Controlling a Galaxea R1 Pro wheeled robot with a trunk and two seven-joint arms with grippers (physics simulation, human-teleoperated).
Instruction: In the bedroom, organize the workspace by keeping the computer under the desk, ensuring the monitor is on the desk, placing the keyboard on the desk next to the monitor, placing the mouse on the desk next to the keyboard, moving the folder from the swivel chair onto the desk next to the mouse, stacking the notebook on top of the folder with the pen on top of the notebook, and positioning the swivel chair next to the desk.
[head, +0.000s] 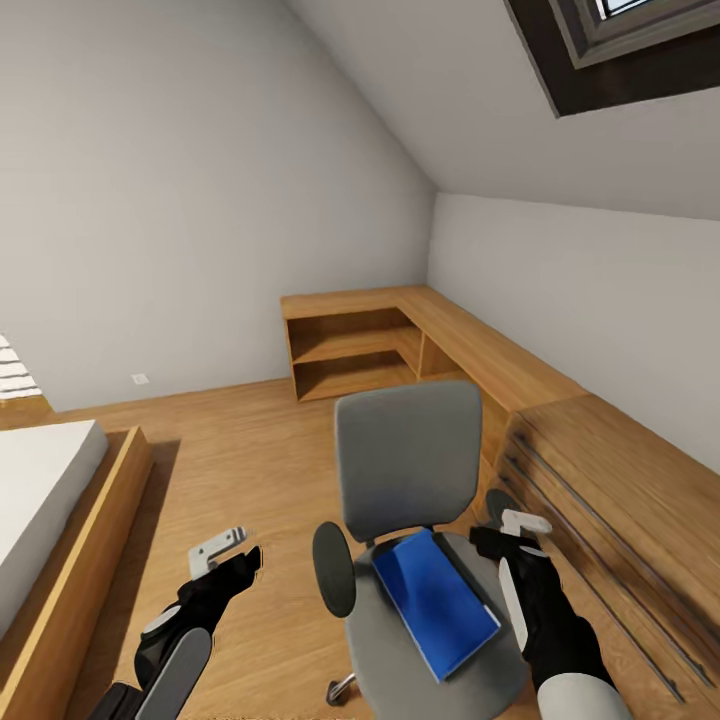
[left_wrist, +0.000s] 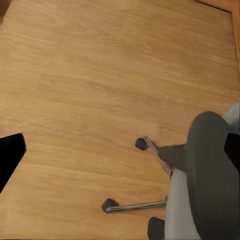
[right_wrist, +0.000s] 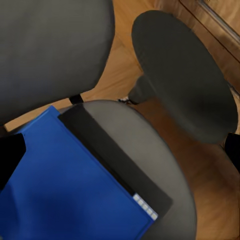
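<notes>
Looking down from the head view, the robot sees the swivel chair (head: 415, 500) right in front of it on the wood floor (head: 230, 470) of the bedroom. The folder (head: 435, 603) lies flat on the grey seat, bright blue, with a dark strip along one long side. The left gripper (head: 232, 556) hangs over the floor, to the left of the chair and apart from it. The right gripper (head: 512, 530) hangs by the chair's right armrest (head: 497, 503), close to the seat. From here one cannot tell if either gripper's fingers are apart or together. Neither one holds anything. A bed (head: 40, 500) with a wood frame sits at the left. Low wood cabinets (head: 420, 340) run along the far and right walls. A dark skylight (head: 620, 50) is up in the sloping wall.

From the left wrist view, the wood floor fills most of the picture. The chair's shiny legs and two dark wheels (left_wrist: 141, 144) show, and so does one armrest (left_wrist: 212, 170). A dark bit of a finger (left_wrist: 10, 155) shows at the edge.

From the right wrist view, the folder (right_wrist: 70, 190) sits on the seat, below the chair's back (right_wrist: 50, 45). The dark oval armrest (right_wrist: 185, 80) is just beside the seat. Dark finger parts (right_wrist: 10, 155) show at both edges, set wide apart, with nothing between them.
</notes>
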